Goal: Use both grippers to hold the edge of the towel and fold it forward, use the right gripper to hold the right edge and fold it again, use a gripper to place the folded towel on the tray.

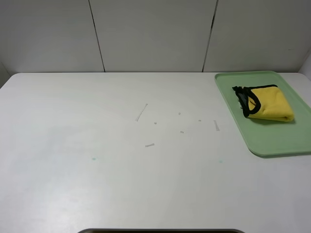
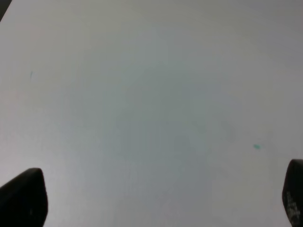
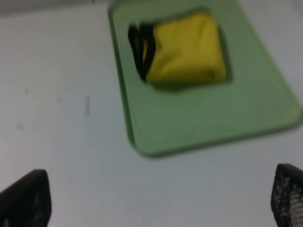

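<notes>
The yellow towel (image 1: 267, 103) lies folded into a small bundle on the pale-green tray (image 1: 272, 138) at the table's far right, its black trim (image 1: 250, 102) bunched on the bundle's left side. The right wrist view shows the same towel (image 3: 184, 49) on the tray (image 3: 199, 123), well beyond my right gripper (image 3: 161, 201), whose two black fingertips (image 3: 26, 198) stand far apart with nothing between them. My left gripper (image 2: 156, 198) is open too, over bare white table, away from the towel. Neither arm shows in the high view.
The white table (image 1: 121, 160) carries a few small scuff marks (image 1: 141, 112) near its middle and tiny teal specks (image 1: 94, 158). A grey panelled wall (image 1: 155, 34) runs behind. The tray reaches the high view's right edge.
</notes>
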Tool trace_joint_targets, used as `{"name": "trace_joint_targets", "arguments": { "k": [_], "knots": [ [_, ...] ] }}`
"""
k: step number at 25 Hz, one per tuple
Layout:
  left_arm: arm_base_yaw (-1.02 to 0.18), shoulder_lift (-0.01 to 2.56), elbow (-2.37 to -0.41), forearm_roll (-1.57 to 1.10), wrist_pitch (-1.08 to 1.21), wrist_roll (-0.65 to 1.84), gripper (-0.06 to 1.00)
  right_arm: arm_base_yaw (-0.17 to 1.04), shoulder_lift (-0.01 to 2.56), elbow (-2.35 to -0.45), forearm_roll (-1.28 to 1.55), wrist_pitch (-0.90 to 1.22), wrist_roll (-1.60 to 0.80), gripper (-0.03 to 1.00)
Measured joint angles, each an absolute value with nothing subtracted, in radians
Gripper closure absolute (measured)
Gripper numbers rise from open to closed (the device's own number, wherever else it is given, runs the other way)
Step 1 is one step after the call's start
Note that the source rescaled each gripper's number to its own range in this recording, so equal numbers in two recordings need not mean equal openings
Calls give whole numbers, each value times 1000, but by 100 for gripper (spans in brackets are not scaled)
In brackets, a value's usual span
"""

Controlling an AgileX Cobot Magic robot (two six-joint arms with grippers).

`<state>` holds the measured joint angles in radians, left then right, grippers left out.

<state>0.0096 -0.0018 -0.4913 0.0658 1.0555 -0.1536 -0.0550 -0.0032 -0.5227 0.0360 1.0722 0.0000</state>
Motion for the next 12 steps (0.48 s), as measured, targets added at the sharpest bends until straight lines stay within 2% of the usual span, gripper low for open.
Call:
{"name": "trace_joint_targets", "arguments": {
  "k": [12],
  "knots": [
    [10, -2, -491, 66, 1056, -154, -6, -16, -7, -490, 29, 1032, 0, -3]
  ]
}}
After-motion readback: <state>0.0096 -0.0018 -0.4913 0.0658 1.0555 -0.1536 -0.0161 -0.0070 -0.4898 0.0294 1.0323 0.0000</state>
